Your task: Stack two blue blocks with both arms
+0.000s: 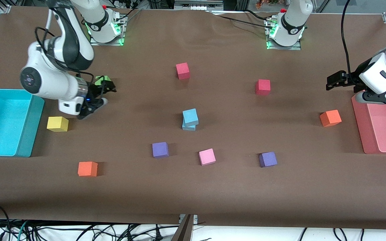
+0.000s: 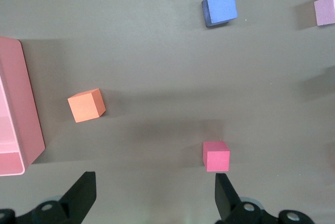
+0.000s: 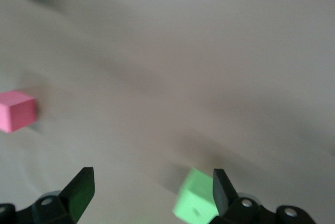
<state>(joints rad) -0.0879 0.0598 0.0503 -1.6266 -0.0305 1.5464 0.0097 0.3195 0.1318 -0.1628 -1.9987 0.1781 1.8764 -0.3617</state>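
Your right gripper [image 1: 103, 95] hangs with its fingers spread and empty over the table near the right arm's end, above a lime-green foam cube [image 3: 196, 201]. Your left gripper [image 1: 330, 82] hovers wide open and empty by the left arm's edge, beside the shallow pink tray [image 1: 360, 134].

You can judge the job essentially done: the two light sky-blue foam cubes [image 1: 190, 119] sit mid-table, one on the other, the top one twisted slightly askew. Only confirming the stack holds seems left.

Around it lie two red cubes, two purple, two orange, one pink, one yellow, plus a turquoise bin [image 1: 28, 134]. Nothing crowds the stack.
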